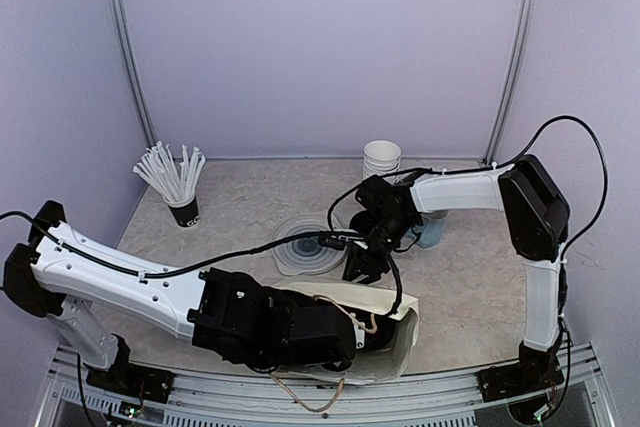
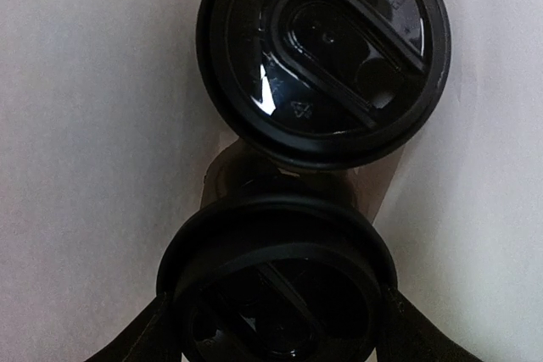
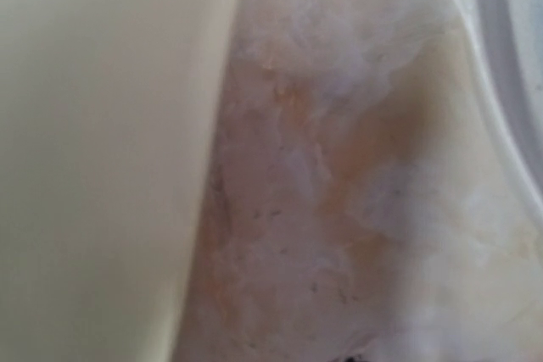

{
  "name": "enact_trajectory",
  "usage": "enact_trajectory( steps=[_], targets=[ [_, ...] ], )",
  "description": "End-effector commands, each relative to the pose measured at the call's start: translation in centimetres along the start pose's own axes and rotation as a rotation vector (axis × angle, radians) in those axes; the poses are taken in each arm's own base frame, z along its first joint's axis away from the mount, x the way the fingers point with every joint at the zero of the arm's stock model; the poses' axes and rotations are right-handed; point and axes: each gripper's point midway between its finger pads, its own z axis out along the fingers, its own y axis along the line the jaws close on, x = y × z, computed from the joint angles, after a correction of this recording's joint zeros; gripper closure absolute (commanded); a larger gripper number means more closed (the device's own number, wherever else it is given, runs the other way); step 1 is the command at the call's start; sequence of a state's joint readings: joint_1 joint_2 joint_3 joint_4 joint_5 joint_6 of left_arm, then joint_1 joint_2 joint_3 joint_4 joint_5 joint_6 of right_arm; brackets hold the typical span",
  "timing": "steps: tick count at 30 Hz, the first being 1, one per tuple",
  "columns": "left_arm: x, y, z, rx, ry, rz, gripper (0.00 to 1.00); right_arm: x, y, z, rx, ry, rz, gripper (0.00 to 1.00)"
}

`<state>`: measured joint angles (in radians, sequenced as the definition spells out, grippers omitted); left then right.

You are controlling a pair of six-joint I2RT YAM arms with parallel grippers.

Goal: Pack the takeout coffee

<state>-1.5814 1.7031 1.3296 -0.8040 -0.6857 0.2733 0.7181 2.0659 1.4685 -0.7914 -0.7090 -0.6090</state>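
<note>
Two black lidded paper cups show in the left wrist view, both inside the cream paper bag (image 1: 395, 322) that sits at the near edge of the marbled bench (image 1: 470, 277). The nearer one, the takeout coffee (image 2: 276, 277), sits between the fingers (image 2: 140, 341) of the left pincer (image 2: 276, 336), which press against its rim on either side, so the pincer is closed around it. Its round black lid faces the wrist camera, so its long axis runs straight away from the camera, deeper into the bag. The second black-lidded cup (image 2: 322, 57) lies just beyond, its lid turned the same way. The right pincer (image 1: 360, 267) hangs at the bag's far edge (I cannot tell how far apart its fingers are, and its own camera shows only bag wall and bench). Elsewhere on the bench stand one black cup of white sticks (image 1: 178, 187), one stack of white paper cups (image 1: 381, 159), one light blue mug (image 1: 432, 232) half hidden by the right arm, and one low pile of pale round lids (image 1: 305, 247).
</note>
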Motion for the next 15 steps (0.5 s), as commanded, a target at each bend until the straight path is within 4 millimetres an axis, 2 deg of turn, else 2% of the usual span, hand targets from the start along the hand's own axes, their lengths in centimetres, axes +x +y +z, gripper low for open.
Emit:
enact_trajectory(
  steps=[1, 6, 10, 15],
  targets=[
    [0.7, -0.2, 1.4, 0.019, 0.038, -0.015, 0.52, 0.9, 2.2, 1.4, -0.103, 0.023, 0.014, 0.63],
    [0.3, -1.2, 1.0, 0.141, 0.028, -0.059, 0.52, 1.2, 2.1, 1.6, -0.097, 0.041, 0.014, 0.63],
    [0.0, -1.6, 0.6, 0.216, 0.043, -0.086, 0.52, 1.3, 0.9, 1.0, -0.02, 0.08, -0.001, 0.62],
    [0.2, -2.2, -0.1, 0.328, 0.081, -0.131, 0.51, 1.5, -1.2, -1.7, 0.09, 0.109, -0.013, 0.6]
  ],
)
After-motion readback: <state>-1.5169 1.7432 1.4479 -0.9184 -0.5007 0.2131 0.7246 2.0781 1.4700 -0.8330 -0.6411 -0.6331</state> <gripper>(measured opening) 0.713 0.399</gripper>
